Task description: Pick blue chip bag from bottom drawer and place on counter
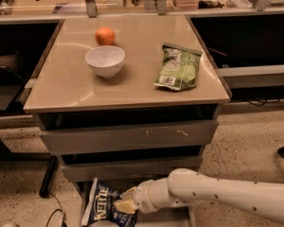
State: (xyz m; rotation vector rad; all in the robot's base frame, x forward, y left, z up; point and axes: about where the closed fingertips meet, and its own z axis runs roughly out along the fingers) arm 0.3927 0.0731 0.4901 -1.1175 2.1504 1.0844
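The blue chip bag [105, 204], navy with white lettering, stands tilted over the bottom drawer [165, 218] at the lower edge of the camera view. My gripper [125, 203] reaches in from the right on a white arm and is shut on the bag's right side, holding it partly raised. The counter [75, 86] is the beige tabletop above the two upper grey drawers.
On the counter sit a white bowl [105, 60], an orange [105, 36] behind it and a green chip bag [178, 67] at the right. Two scratched grey drawer fronts [128, 137] hang just above the bag. Dark shelving flanks the cabinet; speckled floor lies to the right.
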